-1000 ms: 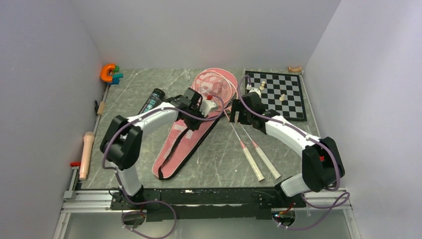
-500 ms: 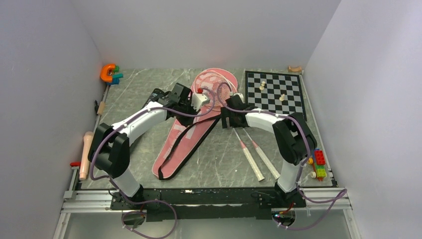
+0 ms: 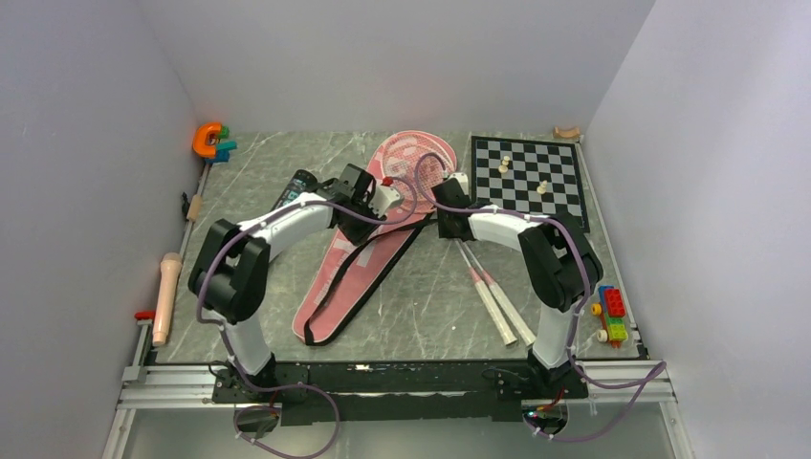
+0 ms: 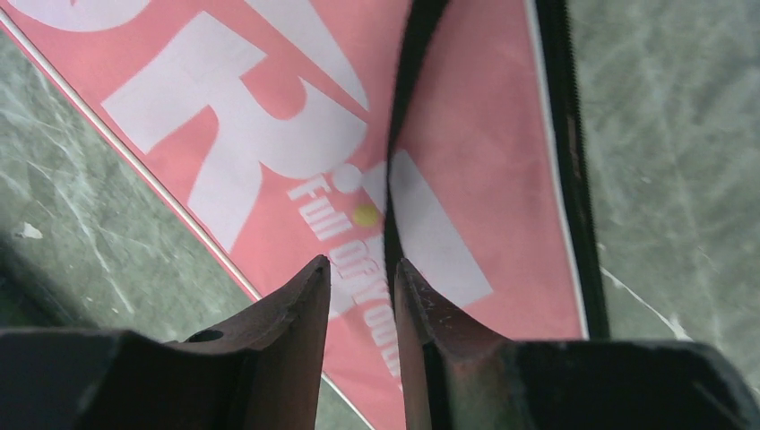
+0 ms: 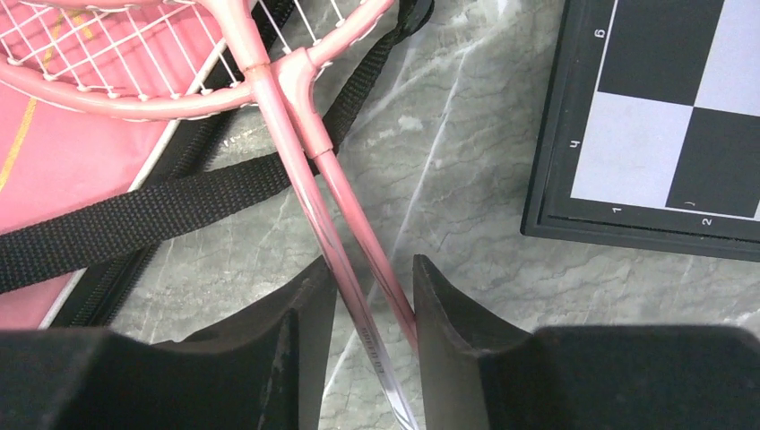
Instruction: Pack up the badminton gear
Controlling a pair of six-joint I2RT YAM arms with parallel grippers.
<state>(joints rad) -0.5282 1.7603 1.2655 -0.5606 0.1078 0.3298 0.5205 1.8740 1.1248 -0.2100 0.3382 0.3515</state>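
The long pink racket bag [image 3: 344, 273] lies slanted across the table's middle, its black strap [image 4: 408, 90] running over it. Two pink-and-white rackets [image 3: 478, 277] rest with their heads [image 3: 411, 158] on the bag's wide end and their handles toward the near right. My left gripper [image 3: 390, 199] [image 4: 361, 269] hovers open over the bag's white lettering, the strap beside its right finger. My right gripper [image 3: 448, 222] [image 5: 372, 269] is closing on both crossed racket shafts [image 5: 296, 152] just below the heads. A black tube [image 3: 296, 186] lies partly under the left arm.
A chessboard [image 3: 536, 177] with pale pieces sits at the back right, close to the right gripper. An orange and teal toy [image 3: 210, 141] is in the back left corner. A wooden roller [image 3: 165, 296] lies along the left edge, and coloured blocks [image 3: 612, 314] along the right edge.
The right arm swung left and down onto the racket shafts, and its jaws began closing round them. The left jaws opened over the bag. The racket handles drew closer together.
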